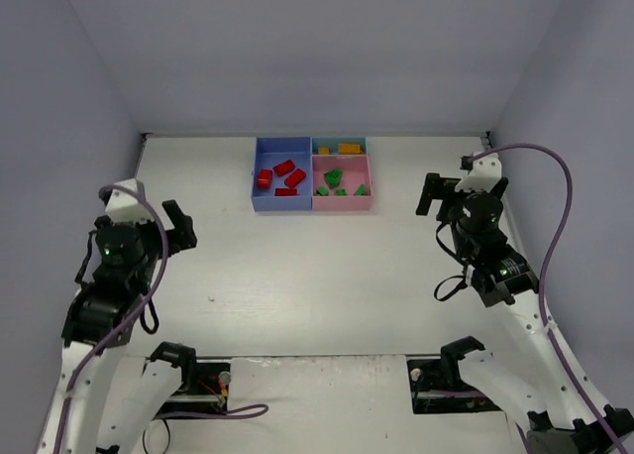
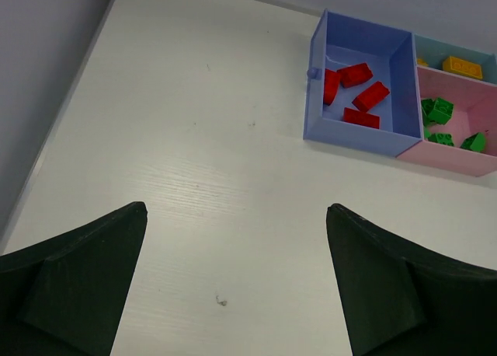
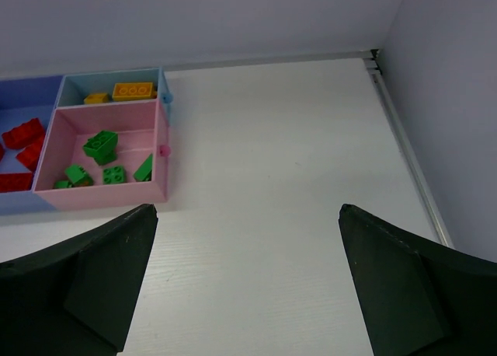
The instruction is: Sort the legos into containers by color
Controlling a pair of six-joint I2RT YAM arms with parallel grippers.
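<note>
The joined trays sit at the table's far middle. The blue tray holds several red legos. The pink tray holds several green legos. The narrow teal tray holds yellow-orange legos. My left gripper is open and empty over bare table at the left. My right gripper is open and empty over bare table at the right. The left wrist view shows the blue tray with red legos. The right wrist view shows the pink tray with green legos.
Grey walls close the table on the left, back and right. A metal strip runs along the right edge. A small dark speck lies on the table between my left fingers. Purple cables loop over both arms.
</note>
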